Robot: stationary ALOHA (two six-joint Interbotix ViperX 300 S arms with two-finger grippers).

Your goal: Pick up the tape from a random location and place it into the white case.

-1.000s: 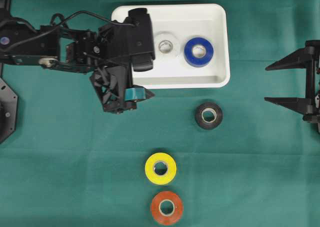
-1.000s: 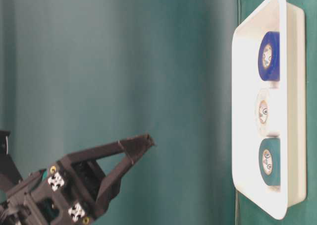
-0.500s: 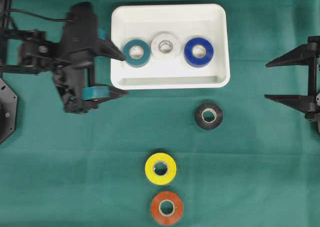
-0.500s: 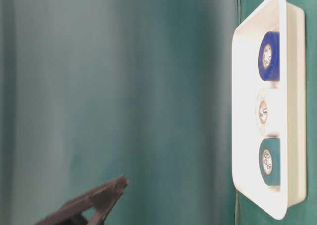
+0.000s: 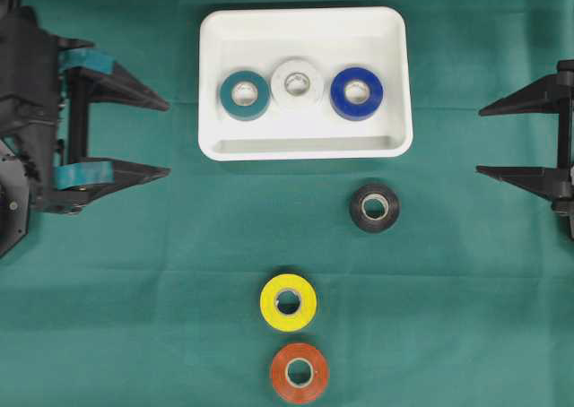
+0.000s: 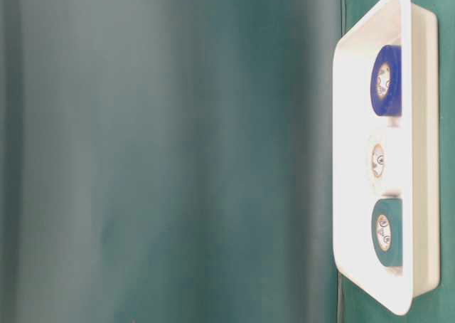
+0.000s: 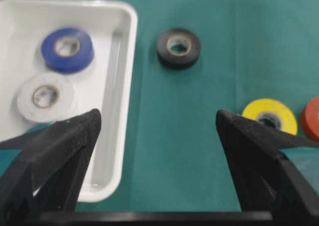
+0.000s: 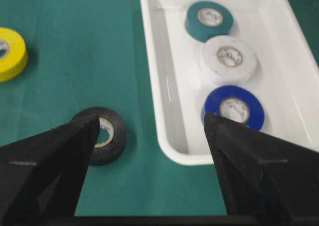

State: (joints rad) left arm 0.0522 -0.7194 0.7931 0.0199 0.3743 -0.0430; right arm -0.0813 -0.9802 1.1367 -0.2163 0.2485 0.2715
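White case at 12 o'clock on the green counter, holding three rolls in a row: teal tape, white tape, blue tape. Teal and white touching or nearly so; blue just beside the white. Same three visible on edge in the table-level view, inside the case rim.

Three rolls left out on the cloth: black tape just below the case's lower right corner, at about 5 o'clock from the case centre; yellow tape and orange tape near 6 o'clock, close together, yellow above orange.

Left claw at 9 o'clock, spread wide, holding nothing, pointing toward the middle. Right claw at 3 o'clock, also spread wide and empty, aimed inward.

Judged step: between picks, half the rolls stowed, no roll in hand. Next move probably a reach for a loose roll. Black tape closest to the right claw, at the lower left in its wrist view; calls for lowering over the roll, straddling it across the outer wall, closing, then lifting clear of the case rim before release. Free space in the case mainly along the top.
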